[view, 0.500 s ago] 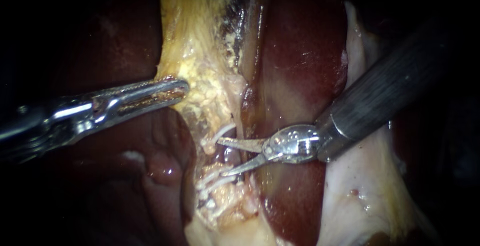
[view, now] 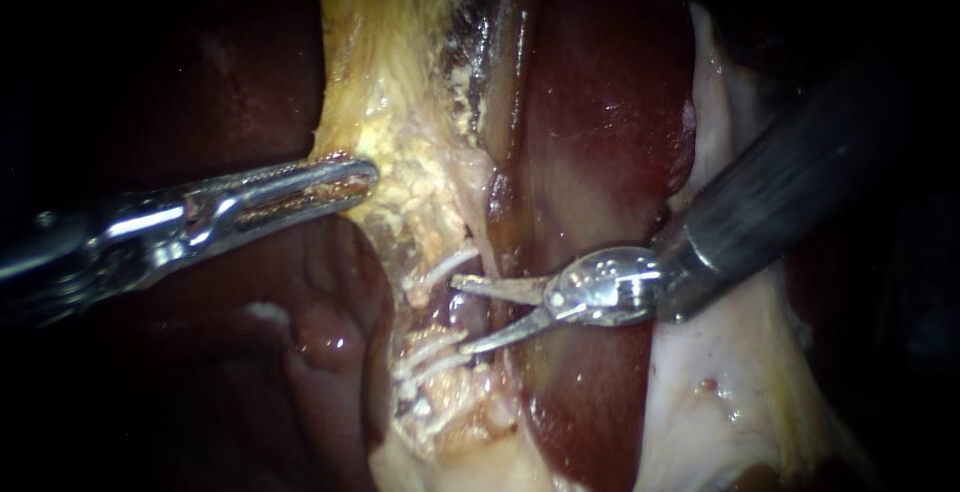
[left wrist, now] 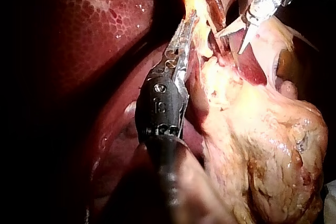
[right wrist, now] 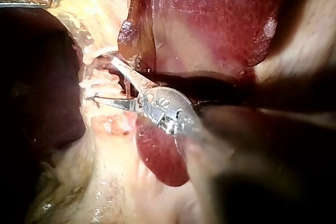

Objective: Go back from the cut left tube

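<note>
The cut left tube [view: 447,304] lies just beside the liver [view: 600,132], along the edge of its dark red lobe. It is a thin, pale tan stalk, parted midway into two short stumps. The stump higher along the liver's edge carries a single clip [view: 440,265], white and set crosswise. The stump lower along that edge carries paired clips [view: 428,357], two white bars close together, slightly tilted. Whether a thin strand joins the stumps cannot be told.

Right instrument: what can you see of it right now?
The right instrument comes in from the upper right: a dark shaft ending in a shiny silver hinge and two thin pointed blades. The blades stand open in a V, gripping nothing, pointing at the white clips among the pale tissue. Whether the tips touch tissue is unclear.
</note>
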Available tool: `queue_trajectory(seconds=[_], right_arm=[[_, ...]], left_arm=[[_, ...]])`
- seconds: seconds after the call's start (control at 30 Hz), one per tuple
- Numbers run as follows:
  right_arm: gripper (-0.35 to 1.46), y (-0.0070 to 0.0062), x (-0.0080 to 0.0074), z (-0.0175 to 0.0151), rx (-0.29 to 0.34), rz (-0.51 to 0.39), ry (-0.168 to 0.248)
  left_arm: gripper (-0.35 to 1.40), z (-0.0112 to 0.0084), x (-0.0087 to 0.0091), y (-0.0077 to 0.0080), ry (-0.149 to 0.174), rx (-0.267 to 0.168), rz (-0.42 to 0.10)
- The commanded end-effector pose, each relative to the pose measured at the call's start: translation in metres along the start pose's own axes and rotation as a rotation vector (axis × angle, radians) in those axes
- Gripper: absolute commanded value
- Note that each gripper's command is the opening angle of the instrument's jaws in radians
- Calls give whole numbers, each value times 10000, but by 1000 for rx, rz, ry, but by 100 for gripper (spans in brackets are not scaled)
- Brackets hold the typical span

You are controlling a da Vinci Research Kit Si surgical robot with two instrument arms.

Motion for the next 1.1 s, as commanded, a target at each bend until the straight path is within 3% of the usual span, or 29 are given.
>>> queue_trajectory(seconds=[0.03,0.17,0.6,0.83,1.1], right_arm=[[109,0,1,-4,1,-13,2],[113,-2,6,-23,10,-57,4],[123,6,37,-90,-73,-169,4],[123,5,48,-99,-87,-219,17],[126,5,49,-98,-101,-264,24]], left_arm=[[-35,0,0,0,0,1,0],[-35,0,0,0,0,1,1],[-35,1,0,0,0,1,0],[-35,2,0,0,0,1,0],[-35,9,5,2,-3,-2,3]])
